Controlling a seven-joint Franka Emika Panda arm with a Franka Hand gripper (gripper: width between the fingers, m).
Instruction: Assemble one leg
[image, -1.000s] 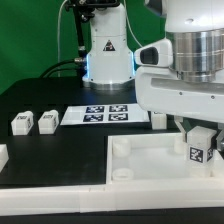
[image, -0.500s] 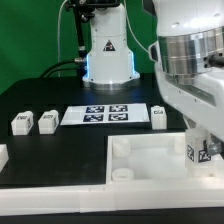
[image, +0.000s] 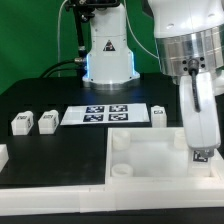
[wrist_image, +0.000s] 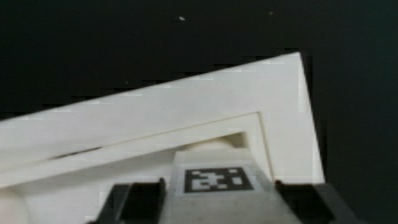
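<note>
My gripper (image: 199, 140) is shut on a leg (image: 200, 153), a white post with a black-and-white tag. It holds the leg upright over the far right part of the large white panel (image: 150, 158), at the exterior view's right. In the wrist view the leg (wrist_image: 217, 182) sits between the two dark fingers (wrist_image: 125, 206), above a corner of the panel (wrist_image: 160, 120). I cannot tell whether the leg touches the panel. Three more legs lie on the black table: two at the left (image: 22, 123) (image: 46, 121) and one beside the marker board (image: 158, 116).
The marker board (image: 108, 114) lies behind the panel. The robot's base (image: 105, 55) stands at the back. Round sockets (image: 121, 142) show at the panel's left corners. A small white part (image: 2, 155) sits at the left edge.
The gripper has turned, but the leg is still over the far right part of the panel. The leg beside the marker board has come fully into view.
</note>
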